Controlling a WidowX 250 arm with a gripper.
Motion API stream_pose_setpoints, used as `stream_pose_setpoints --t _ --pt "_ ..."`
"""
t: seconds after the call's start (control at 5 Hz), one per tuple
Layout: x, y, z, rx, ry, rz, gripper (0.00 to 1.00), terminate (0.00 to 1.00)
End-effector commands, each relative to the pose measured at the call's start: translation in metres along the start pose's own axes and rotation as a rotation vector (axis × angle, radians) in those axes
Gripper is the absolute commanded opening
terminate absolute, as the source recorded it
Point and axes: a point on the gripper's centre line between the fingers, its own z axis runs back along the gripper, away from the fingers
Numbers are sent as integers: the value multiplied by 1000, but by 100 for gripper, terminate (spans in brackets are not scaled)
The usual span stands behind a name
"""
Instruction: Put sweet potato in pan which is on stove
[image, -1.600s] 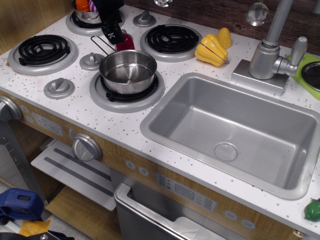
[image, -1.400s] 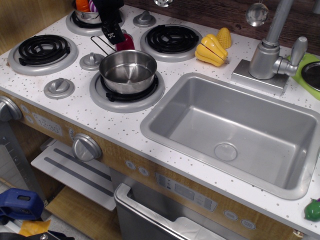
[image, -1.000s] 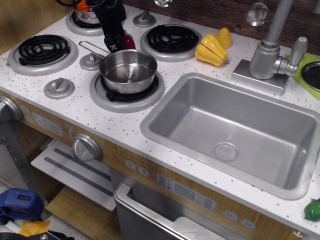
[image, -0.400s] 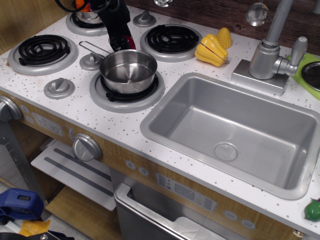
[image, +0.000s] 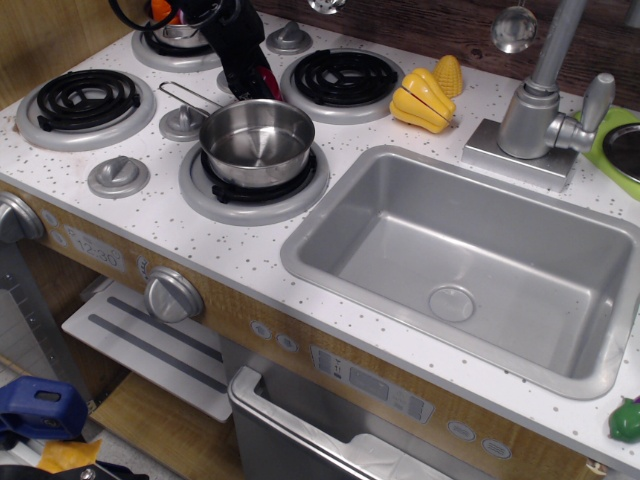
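Note:
The sweet potato (image: 268, 80) is a dark red toy lying on the white stove top (image: 120, 215) just behind the pan; only a sliver of it shows beside my fingers. The pan (image: 257, 140) is a shiny empty steel saucepan on the front right burner, with its wire handle (image: 185, 95) pointing back left. My black gripper (image: 252, 84) is lowered right at the sweet potato, behind the pan's rim. The fingers cover most of the toy, and their opening is not visible.
A small steel pot with coloured toys (image: 175, 25) stands on the back left burner. Yellow toy vegetables (image: 425, 95) lie right of the back right burner. The grey sink (image: 470, 260) and faucet (image: 545, 100) are to the right. Grey knobs (image: 183, 122) sit between the burners.
My gripper came down from above the pan's handle onto the sweet potato and shifted slightly right. The pan's handle swung to the left. The pan stayed on its burner.

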Motion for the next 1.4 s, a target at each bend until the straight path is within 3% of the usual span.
stream_pose_setpoints --t 0.0,0.4,0.6,1.2 --pt "24 20 50 64 72 -43 0 0" --pt "59 5 89 169 165 -37 0 0" --pt "60 -7 101 184 194 6 0 0" --pt "58 -56 104 250 224 137 0 0"
